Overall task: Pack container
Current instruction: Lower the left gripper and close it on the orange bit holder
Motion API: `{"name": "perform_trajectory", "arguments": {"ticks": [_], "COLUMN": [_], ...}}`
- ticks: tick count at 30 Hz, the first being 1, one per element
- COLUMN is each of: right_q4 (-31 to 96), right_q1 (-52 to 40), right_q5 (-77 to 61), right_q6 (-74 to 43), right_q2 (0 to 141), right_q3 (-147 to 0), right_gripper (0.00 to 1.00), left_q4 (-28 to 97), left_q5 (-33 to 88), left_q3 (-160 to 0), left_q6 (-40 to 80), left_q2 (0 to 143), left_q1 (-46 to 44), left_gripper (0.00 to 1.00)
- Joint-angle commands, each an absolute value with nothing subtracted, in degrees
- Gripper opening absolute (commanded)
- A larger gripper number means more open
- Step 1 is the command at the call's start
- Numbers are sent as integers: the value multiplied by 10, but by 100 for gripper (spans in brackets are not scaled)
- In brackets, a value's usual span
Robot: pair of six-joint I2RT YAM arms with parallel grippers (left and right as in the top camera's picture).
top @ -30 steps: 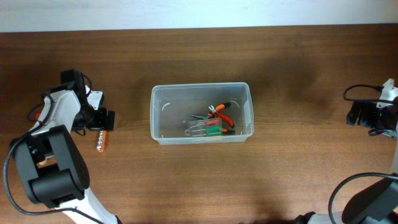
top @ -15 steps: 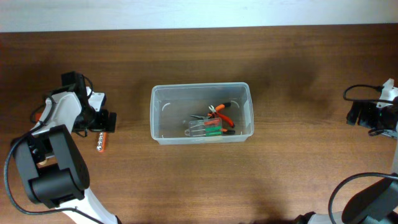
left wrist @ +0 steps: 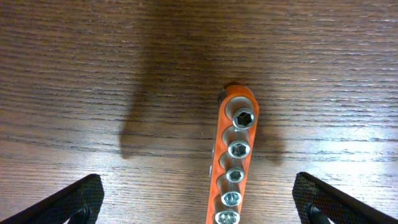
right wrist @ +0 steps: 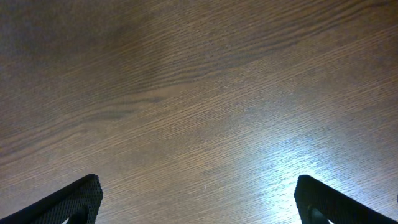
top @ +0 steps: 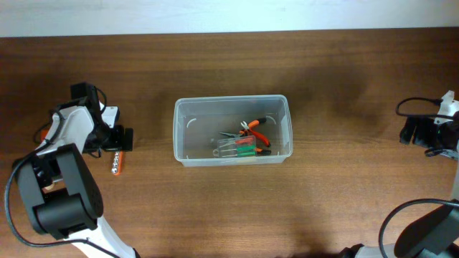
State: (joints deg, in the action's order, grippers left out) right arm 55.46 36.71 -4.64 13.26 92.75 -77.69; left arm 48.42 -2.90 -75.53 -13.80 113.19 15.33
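The container [top: 233, 130] is a clear rectangular tub in the middle of the table, holding orange-handled pliers [top: 254, 130] and a green-handled tool [top: 244, 148]. An orange socket rail [top: 116, 164] with several steel sockets lies on the wood to the container's left. My left gripper [top: 118, 139] hovers just above the rail's far end, open. In the left wrist view the socket rail [left wrist: 236, 158] lies lengthwise between the wide-apart fingertips [left wrist: 74, 200]. My right gripper [top: 419, 134] is open at the far right edge over bare wood.
Cables trail from both arms near the left arm base [top: 61, 190] and the right wrist. The table's back edge meets a white wall [top: 229, 14].
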Motion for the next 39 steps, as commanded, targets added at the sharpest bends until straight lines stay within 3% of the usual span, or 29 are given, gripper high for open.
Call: {"name": "perform_trajectory", "arguments": {"ticks": [1, 22, 29, 39], "right_q4": [554, 554, 555, 554], "right_q1": [368, 368, 368, 368], "right_q5": [-52, -52, -52, -52], "right_q6": [126, 126, 126, 126], "right_q2": [923, 923, 923, 923], "right_q3": [-776, -776, -776, -776], "right_gripper": [99, 99, 99, 99], "left_q4": [489, 486, 487, 521], "left_q5": [-35, -32, -33, -33], "left_q3": [-748, -748, -748, -748], "left_q6": [-128, -133, -133, -133], "left_q2": [1157, 1179, 1179, 1179], "left_q1": [157, 157, 157, 157], "left_gripper": [99, 99, 64, 51]}}
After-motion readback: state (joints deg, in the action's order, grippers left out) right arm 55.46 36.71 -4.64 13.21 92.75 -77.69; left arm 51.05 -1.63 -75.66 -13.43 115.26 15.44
